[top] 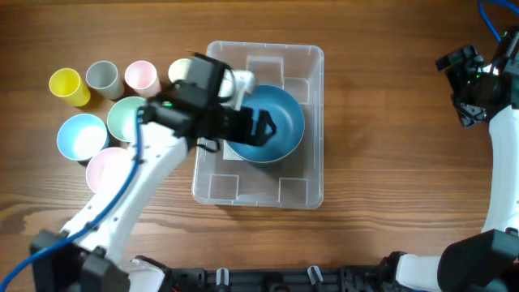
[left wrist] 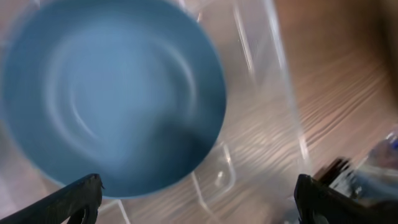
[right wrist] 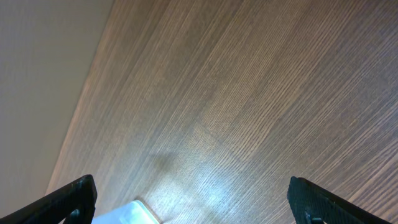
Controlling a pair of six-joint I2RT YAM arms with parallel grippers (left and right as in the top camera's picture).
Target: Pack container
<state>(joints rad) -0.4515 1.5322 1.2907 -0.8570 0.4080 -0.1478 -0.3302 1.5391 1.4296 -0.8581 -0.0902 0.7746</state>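
The left gripper, jaws wide apart and empty, hangs just above the blue bowl inside the container, in its middle. The right gripper, jaws apart too, is well away, so the left one is nearer.

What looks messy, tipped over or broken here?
Nothing looks wrong. The blue bowl sits right way up inside the clear bin. The cups and bowls beside it all stand upright on the table. Nothing is spilled or cracked.
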